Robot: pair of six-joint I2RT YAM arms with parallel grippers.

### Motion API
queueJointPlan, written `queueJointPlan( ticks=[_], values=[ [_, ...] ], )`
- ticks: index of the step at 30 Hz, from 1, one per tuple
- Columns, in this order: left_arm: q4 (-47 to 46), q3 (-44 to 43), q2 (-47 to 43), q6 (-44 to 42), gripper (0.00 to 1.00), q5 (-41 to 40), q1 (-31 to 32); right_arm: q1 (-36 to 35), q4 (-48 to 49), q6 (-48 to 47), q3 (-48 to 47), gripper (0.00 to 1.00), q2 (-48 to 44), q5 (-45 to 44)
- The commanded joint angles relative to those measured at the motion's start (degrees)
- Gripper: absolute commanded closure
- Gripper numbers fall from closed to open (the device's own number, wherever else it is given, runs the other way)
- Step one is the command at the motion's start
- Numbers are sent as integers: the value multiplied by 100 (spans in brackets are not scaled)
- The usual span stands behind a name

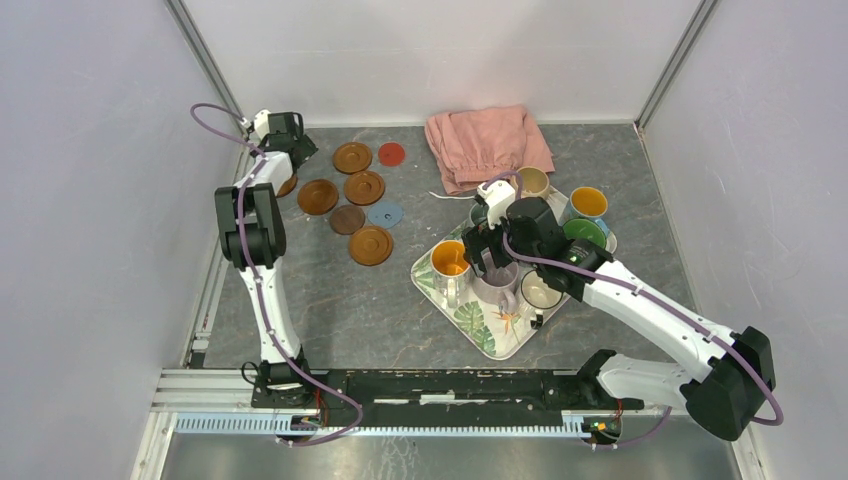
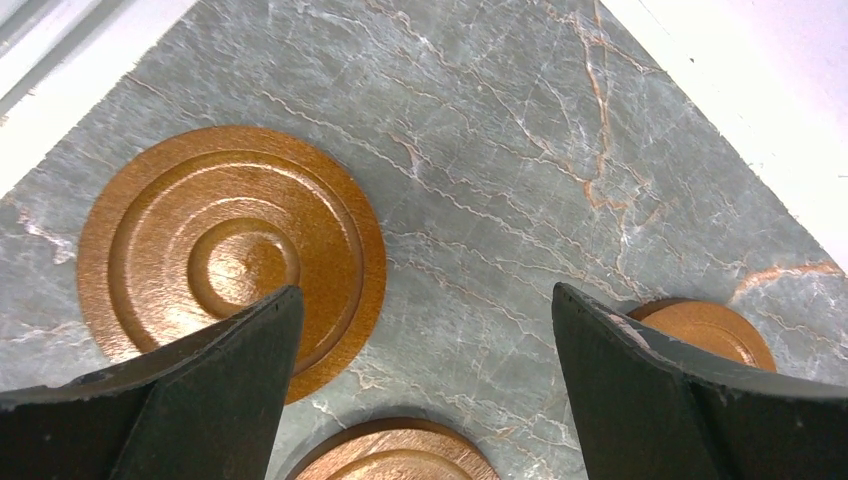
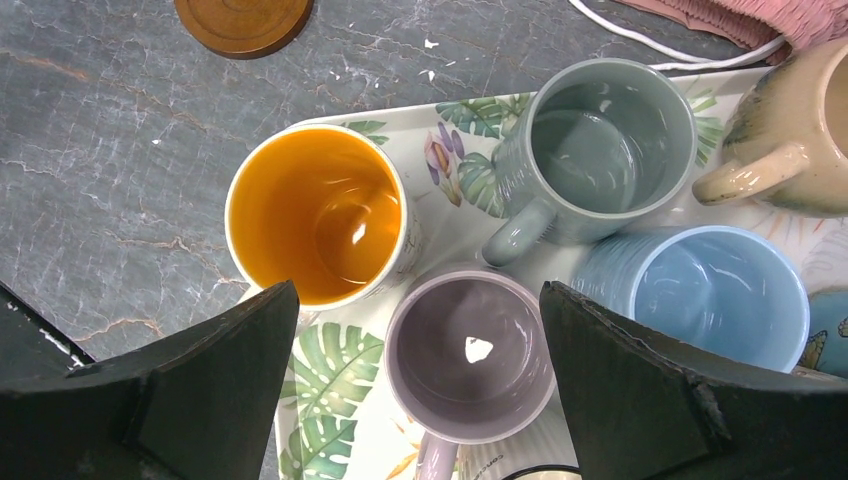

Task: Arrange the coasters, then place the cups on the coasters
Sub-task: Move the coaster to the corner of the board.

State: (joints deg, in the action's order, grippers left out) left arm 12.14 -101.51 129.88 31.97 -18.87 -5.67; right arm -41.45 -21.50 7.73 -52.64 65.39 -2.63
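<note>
Several coasters lie loose at the back left: brown ones (image 1: 352, 157) (image 1: 364, 187) (image 1: 371, 245), a red one (image 1: 391, 154) and a blue one (image 1: 384, 214). My left gripper (image 1: 303, 150) hangs open over bare table (image 2: 480, 150), between a ringed brown coaster (image 2: 230, 255) and two others (image 2: 395, 455) (image 2: 705, 330). The cups stand on the leaf tray (image 3: 330, 400). My right gripper (image 3: 420, 300) is open above the lilac cup (image 3: 470, 355), touching nothing. Around it are an orange-inside cup (image 3: 315, 215), a grey-green cup (image 3: 600, 145), a light blue cup (image 3: 710, 300) and a beige cup (image 3: 800, 130).
A crumpled pink cloth (image 1: 487, 145) lies at the back, just behind the tray (image 1: 480, 330). White walls close in the table on three sides. The left arm stretches along the left wall. Further cups (image 1: 588, 202) (image 1: 583, 232) crowd the tray's far side.
</note>
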Motion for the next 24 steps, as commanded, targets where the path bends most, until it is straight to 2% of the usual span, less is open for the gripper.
queueJointPlan(
  ticks=[1,10,14,24],
  values=[
    [-76,-278,249,360,0,209,-20,23,137,-87,-137,2,-123,-130],
    [1,-857,763,428,0,650,-9,27,93,-97,-150,2,-91,-220],
    [50,-1316,1048,362,0,1013,61,24,88,-87,-158,2,-48,-230],
    [242,-2343,1726,291,0,1283,224,24,34,-104,-238,2,52,-250]
  ],
)
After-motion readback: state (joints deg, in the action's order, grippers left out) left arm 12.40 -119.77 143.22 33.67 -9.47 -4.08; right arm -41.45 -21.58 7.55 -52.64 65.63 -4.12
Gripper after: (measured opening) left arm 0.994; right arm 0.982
